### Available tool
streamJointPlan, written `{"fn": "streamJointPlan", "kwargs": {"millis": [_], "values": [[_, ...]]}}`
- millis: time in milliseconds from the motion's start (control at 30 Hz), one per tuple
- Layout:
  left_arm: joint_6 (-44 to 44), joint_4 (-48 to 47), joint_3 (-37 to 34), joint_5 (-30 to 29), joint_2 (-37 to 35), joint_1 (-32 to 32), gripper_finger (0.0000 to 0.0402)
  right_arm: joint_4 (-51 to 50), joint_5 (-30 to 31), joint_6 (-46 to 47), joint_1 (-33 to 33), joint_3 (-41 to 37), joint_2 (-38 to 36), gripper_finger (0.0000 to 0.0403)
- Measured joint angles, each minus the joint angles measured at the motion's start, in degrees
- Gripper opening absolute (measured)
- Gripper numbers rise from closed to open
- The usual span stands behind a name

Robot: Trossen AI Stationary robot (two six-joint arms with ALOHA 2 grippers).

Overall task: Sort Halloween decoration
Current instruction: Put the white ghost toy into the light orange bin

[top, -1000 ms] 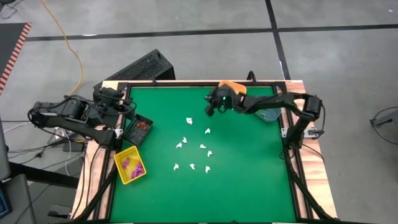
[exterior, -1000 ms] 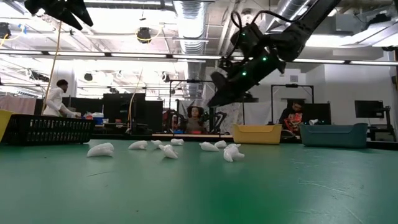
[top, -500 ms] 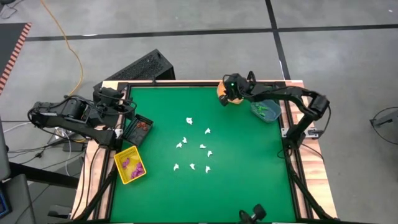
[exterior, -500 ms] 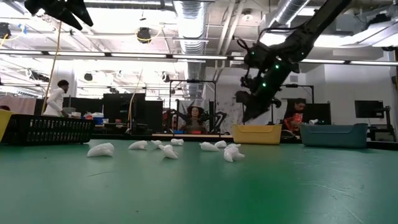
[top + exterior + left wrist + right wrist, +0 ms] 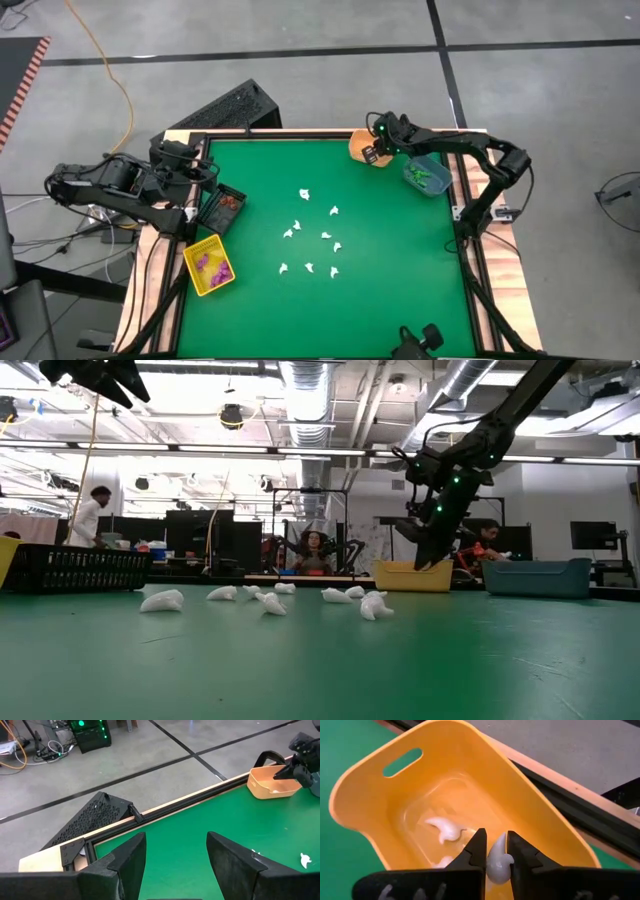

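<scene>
High view: the right gripper (image 5: 372, 152) hangs over the orange bin (image 5: 360, 148); the left gripper (image 5: 208, 176) waits, fingers apart, empty. Right wrist view: fingers pinch a white trinket (image 5: 498, 859); releasing off-centre could bounce it out.

Grey concrete floor (image 5: 300, 40) w/ black lines; prob. workshop w/ ceiling ducts (image 5: 305, 385).

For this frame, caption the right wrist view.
Right gripper holds a white trinket over the orange bin.
</scene>
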Motion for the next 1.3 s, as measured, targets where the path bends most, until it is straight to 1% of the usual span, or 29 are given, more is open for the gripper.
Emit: {"fn": "streamJointPlan", "kwargs": {"millis": [200, 400, 500, 600, 767, 900, 1033, 1167, 1300], "values": [[-0.2, 0.0, 0.0, 0.0, 0.0, 0.0, 0.0199, -0.1, 0.0, 0.8, -0.2, 0.0, 0.0, 0.0083], [-0.2, 0.0, 0.0, 0.0, 0.0, 0.0, 0.0199, -0.2, 0.0, 0.9, -0.2, 0.0, 0.0, 0.0126], [-0.2, 0.0, 0.0, 0.3, 0.0, 0.0, 0.0199, -0.3, -1.8, 0.5, 0.0, 0.0, -0.4, 0.0146], [-0.2, 0.0, 0.0, 0.4, 0.0, 0.0, 0.0199, 0.1, -3.4, 0.2, 0.8, 0.0, -2.6, 0.0158], [-0.2, 0.0, 0.0, 0.4, 0.0, 0.0, 0.0199, 0.2, -4.6, -2.6, 3.6, 0.0, -9.4, 0.0160], [0.1, 0.0, 0.0, 0.4, 0.0, 0.0, 0.0199, 1.0, -10.8, -5.1, 7.8, 0.0, -15.7, 0.0156], [0.2, 0.0, 0.0, 0.4, 0.0, 0.0, 0.0199, 1.5, -14.9, -9.8, 15.0, 0.0, -19.1, 0.0155], [1.9, 0.6, 0.0, 0.0, -0.1, -1.3, 0.0199, 3.0, -15.6, -14.0, 22.7, 0.0, -19.0, 0.0154], [3.6, 1.0, -0.4, -1.6, -2.1, -5.7, 0.0199, 6.6, -15.4, -15.3, 27.7, 0.1, -15.8, 0.0154]]}}
